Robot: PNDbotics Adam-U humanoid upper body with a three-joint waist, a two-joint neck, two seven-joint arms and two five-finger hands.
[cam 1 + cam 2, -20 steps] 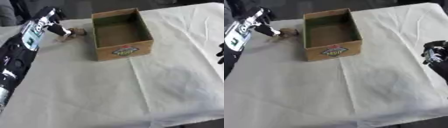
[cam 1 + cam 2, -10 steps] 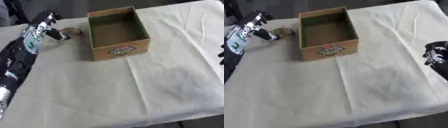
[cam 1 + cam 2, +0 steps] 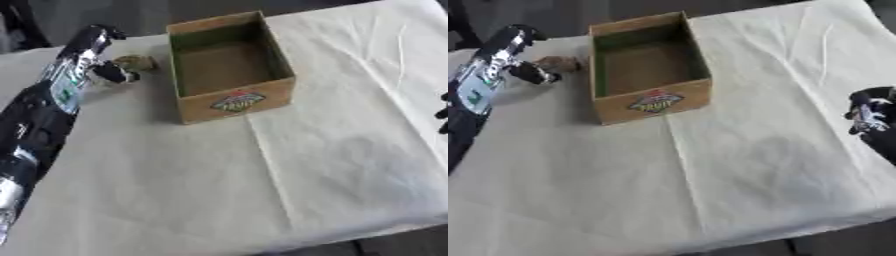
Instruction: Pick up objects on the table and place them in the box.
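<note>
Left hand (image 3: 103,71): at the counter's far left, fingers reaching toward a small brownish object (image 3: 136,62); whether they are closed on it cannot be told. Object lies just left of the box (image 3: 650,100).

Box: cardboard, open-topped, empty, roughly square. Front label colourful, writing unreadable.

Right hand (image 3: 866,114): right edge, fingers curled, holding nothing.

Counter (image 3: 262,190): pale cloth.

Left hand (image 3: 98,62) beside small tan object (image 3: 136,62), open cardboard box (image 3: 229,102) on white-clothed table (image 3: 175,190)
</note>
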